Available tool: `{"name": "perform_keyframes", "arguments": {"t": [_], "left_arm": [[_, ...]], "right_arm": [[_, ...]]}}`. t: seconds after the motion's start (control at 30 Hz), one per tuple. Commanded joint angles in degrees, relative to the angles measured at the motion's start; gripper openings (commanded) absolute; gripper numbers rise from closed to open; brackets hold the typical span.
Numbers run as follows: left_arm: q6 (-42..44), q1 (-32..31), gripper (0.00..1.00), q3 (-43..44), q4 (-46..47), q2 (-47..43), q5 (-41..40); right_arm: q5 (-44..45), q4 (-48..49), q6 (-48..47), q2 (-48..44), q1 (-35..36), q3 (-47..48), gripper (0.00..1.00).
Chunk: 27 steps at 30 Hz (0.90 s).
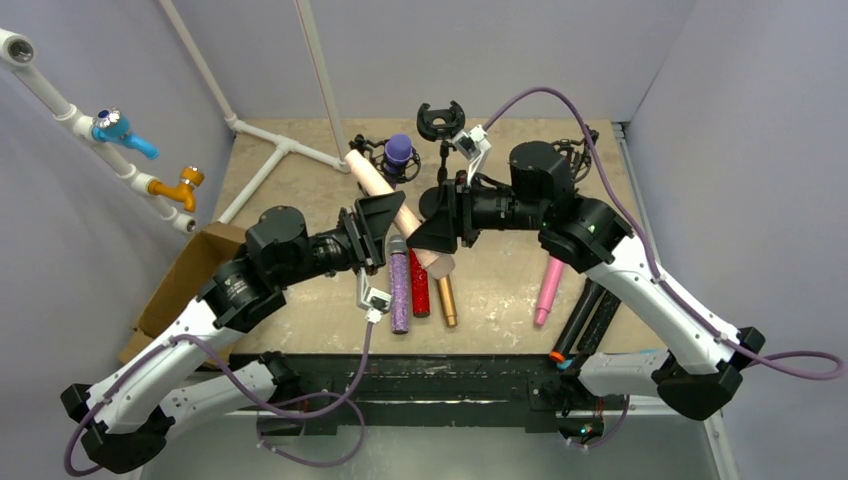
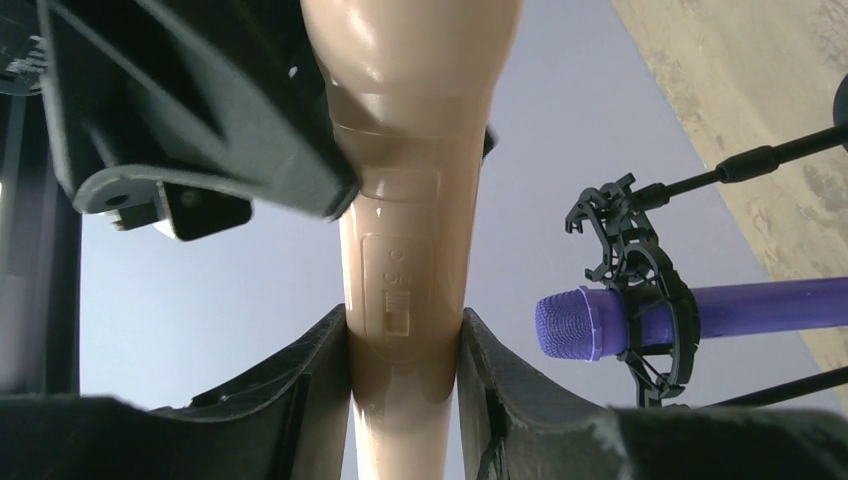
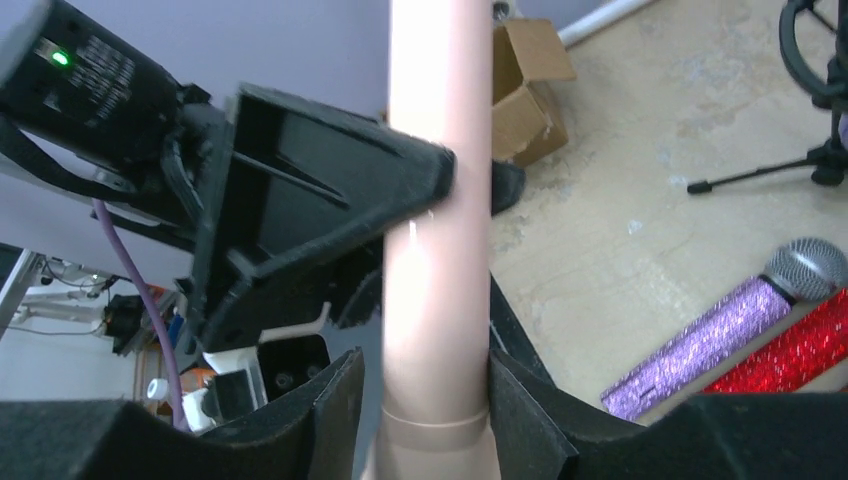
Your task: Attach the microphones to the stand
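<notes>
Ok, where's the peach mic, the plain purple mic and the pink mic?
peach mic (image 2: 400, 230), left wrist view, its body.
plain purple mic (image 2: 570, 325), left wrist view, its head.
pink mic (image 1: 548, 290), top view, its handle.

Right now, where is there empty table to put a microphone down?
Bare tan table lies between the gold stick microphone and the pink stick microphone. Left of that is crowded: a glittery red microphone and a glittery purple microphone lie beside the gold one, under the lifted peach microphone.
</notes>
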Motion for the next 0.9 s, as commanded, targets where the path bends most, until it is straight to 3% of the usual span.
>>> {"name": "perform_keyframes", "arguments": {"t": [0.0,0.03,0.17,0.27,0.33,0.43,0.53,0.73,0.87], "left_arm": [[-2.48,-0.47,0.04,1.43,0.26,-1.08,-1.61],[-3.63,-0.46,0.0,1.54,0.46,-1.28,-1.75],[-13.4,-0.46,0.0,2.98,0.76,-1.69,-3.57],[-36.55,-0.46,0.0,7.64,0.18,-1.35,-7.85],[-55.16,1.45,0.0,13.31,-4.89,0.01,-10.91],[-77.97,7.78,0.0,14.82,-8.49,-0.86,-7.02],[-94.52,10.13,0.0,15.07,-8.9,-1.73,-3.47],[-110.15,11.66,0.0,18.83,-7.55,0.74,13.31],[-112.89,11.63,0.0,20.44,-6.48,2.93,19.08]], "right_arm": [[-0.66,1.67,-3.28,0.54,0.17,6.95,0.59],[-0.09,1.07,-3.85,0.94,0.17,8.08,0.65],[4.01,-0.9,-7.12,1.87,0.17,14.71,0.85],[8.61,-0.67,-9.42,1.29,0.17,19.35,0.98],[10.88,0.73,-10.8,-0.06,0.17,20.42,0.99],[13.6,3.35,-13.17,-2.83,0.17,19.08,0.99],[13.13,4.55,-14.8,-3.77,0.17,18.15,0.99],[5.96,11.11,-15.52,-4.6,0.17,13.17,0.99],[1.25,17.2,-13.71,-2.85,0.17,10.69,0.99]]}}
